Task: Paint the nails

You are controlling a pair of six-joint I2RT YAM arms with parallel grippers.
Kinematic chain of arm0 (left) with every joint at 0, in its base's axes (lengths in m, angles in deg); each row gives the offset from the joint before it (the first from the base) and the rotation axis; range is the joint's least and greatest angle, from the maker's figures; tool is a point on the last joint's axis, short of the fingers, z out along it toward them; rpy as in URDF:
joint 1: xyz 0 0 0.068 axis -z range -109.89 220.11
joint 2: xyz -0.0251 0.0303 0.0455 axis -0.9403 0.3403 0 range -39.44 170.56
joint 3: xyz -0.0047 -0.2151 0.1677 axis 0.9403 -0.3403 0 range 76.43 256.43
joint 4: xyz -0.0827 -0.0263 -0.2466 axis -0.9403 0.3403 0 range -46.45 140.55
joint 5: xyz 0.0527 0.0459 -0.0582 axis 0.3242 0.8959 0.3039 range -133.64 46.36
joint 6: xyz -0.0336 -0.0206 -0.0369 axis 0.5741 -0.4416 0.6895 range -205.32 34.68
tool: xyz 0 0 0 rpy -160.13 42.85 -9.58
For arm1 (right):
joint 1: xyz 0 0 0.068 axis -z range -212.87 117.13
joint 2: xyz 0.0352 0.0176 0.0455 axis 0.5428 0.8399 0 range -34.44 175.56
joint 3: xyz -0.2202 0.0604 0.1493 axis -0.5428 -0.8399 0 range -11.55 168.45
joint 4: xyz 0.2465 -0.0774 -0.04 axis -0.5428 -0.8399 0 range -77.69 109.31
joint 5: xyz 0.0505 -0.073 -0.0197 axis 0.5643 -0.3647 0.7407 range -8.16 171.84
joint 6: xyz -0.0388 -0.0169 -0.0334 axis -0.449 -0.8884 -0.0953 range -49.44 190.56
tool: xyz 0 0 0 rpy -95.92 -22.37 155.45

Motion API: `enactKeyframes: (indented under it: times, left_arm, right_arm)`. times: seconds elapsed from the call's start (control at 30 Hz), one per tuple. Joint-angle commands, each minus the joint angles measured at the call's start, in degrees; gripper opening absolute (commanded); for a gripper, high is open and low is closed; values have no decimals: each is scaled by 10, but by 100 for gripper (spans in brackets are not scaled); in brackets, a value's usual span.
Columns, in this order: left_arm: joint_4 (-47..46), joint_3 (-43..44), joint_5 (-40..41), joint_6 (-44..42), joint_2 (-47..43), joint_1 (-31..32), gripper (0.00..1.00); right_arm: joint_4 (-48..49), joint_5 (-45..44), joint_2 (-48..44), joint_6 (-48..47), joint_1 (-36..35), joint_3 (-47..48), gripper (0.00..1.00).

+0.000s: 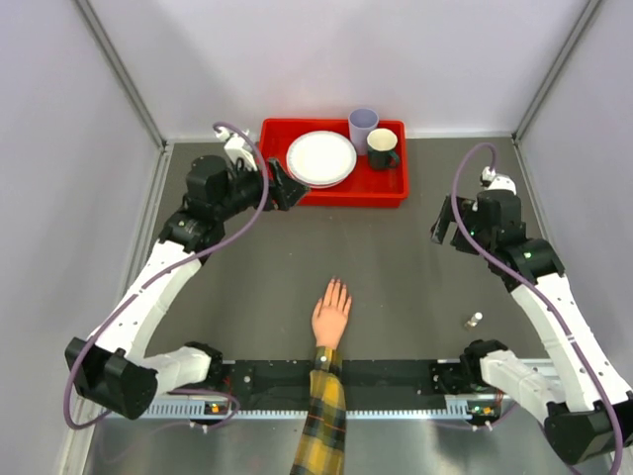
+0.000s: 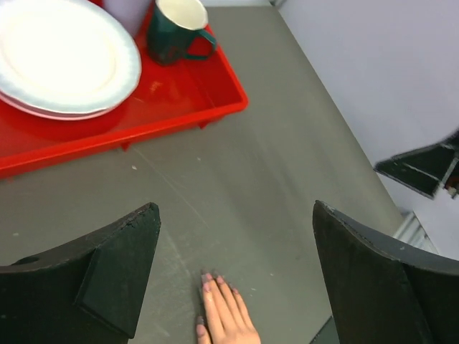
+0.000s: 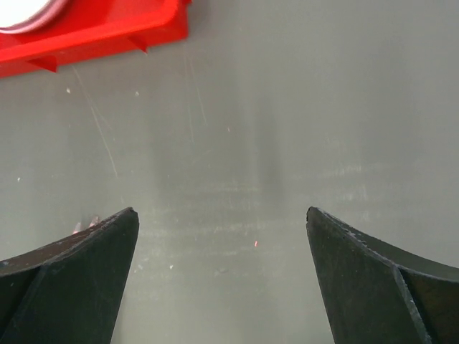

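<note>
Top view, sleeve [image 1: 321, 426]: yellow-and-dark plaid, crossing the near edge of the table [image 1: 396, 267] between the two arm bases.
Top view, hand [image 1: 331, 315]: peach, flat on the table with the palm down, near the middle of the near edge, its fingers pointing toward the far side.
Top view, nails [image 1: 337, 284]: at the far tips of the five fingers and too small to make out here; neither arm is near them.
Top view, bottle [image 1: 474, 321]: small and clear with a pale cap, on the table to the right of the hand, well apart from it and near the right arm's base.
Top view, left gripper [image 1: 287, 185]: at the left end of the red tray [image 1: 391, 188], just beside the white plate [image 1: 320, 157].
Top view, right gripper [image 1: 445, 223]: over bare table to the right of the tray, well apart from the hand.
Top view, tray load: the plate on the left, with a lavender cup [image 1: 363, 127] and a dark mug [image 1: 382, 148] on the right, close together.
Left wrist view, fingers [image 2: 107, 272]: two dark pads spread wide with nothing between them.
Left wrist view, nails: pinkish at the tips of the fingers, low in the gap between the pads, down on the table.
Left wrist view, background: tray with plate and mug at the upper left.
Right wrist view, fingers [image 3: 373, 279]: spread wide and holding nothing, above bare scratched table.
Right wrist view, nails: a few pink tips just peek past the left pad's edge.
Right wrist view, tray: one corner at the upper left.
</note>
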Motion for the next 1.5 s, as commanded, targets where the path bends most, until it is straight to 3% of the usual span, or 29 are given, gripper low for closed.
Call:
enactKeyframes:
  times: [0.0,0.13,0.33,0.53,0.67,1.07,1.23,1.47]
  left_arm:
    - [-31,-10,17,-8,-8,46,90]
    - [-38,-26,17,-11,-10,86,90]
    - [-51,-57,8,-13,-28,107,89]
    - [-53,-76,10,-19,-44,108,90]
    - [-55,-77,13,-26,-49,109,90]
    - [-56,-93,33,-48,-45,109,90]
    - [-59,-90,28,-59,-34,109,90]
    - [-63,-86,20,-58,-23,109,90]
  right_arm:
    - [-99,-73,6,99,4,33,99]
    - [-207,-141,5,204,11,21,99]
    - [-268,-62,-36,292,133,-71,98]
    - [-309,-109,-68,312,194,-88,88]
    - [-288,-54,-49,290,252,-126,86]
    - [-249,6,46,211,256,-159,80]
    - [-223,32,82,199,254,-173,63]
    - [-205,-5,116,209,214,-166,58]
